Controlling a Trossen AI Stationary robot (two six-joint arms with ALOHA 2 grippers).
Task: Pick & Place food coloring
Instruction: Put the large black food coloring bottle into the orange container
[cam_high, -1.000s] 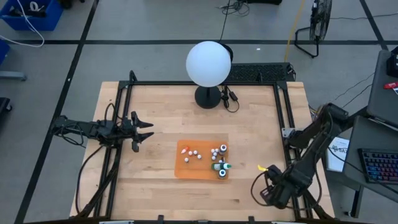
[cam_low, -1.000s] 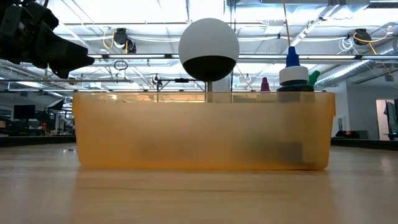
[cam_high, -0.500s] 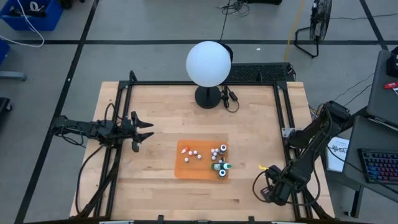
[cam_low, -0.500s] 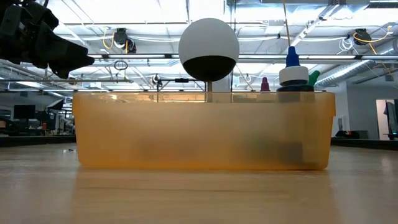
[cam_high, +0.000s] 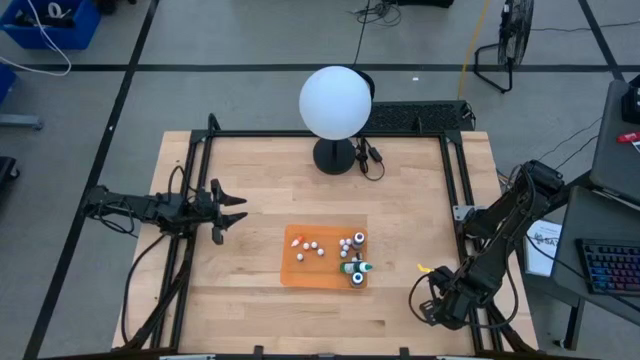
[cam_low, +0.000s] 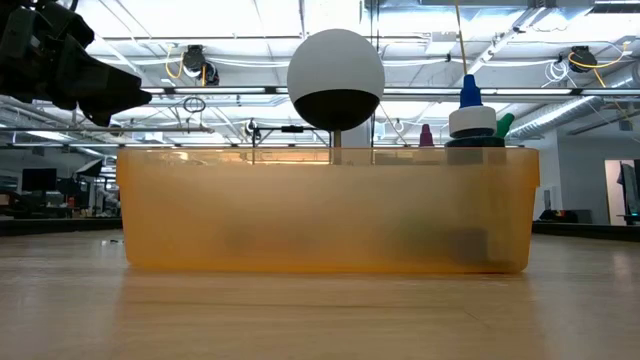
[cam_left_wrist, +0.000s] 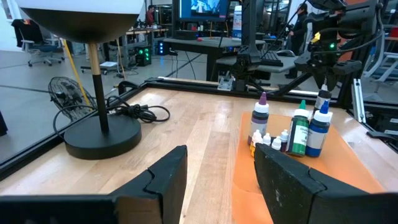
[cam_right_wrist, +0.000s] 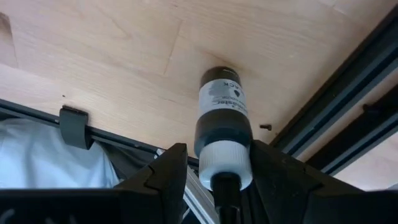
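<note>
Two arms show in the high view: the left gripper (cam_high: 232, 210) waits over the table's left side, fingers spread on nothing, while the right gripper (cam_high: 433, 305) hangs near the table's right front corner, well apart from the orange tray (cam_high: 300, 272) where the rest of the food coloring (cam_high: 352, 255) stands. From the low view, one blue-tipped bottle (cam_low: 470, 115) rises above the tray wall. The left wrist view shows taller bottles (cam_left_wrist: 301, 128) clustered with tiny ones. In the right wrist view, a dark bottle (cam_right_wrist: 223, 116) sits pinched between the fingers (cam_right_wrist: 163, 170) by its white collar (a narrow hold). Judging from that, a jolt could swing or slip it onto the frame rails.
</note>
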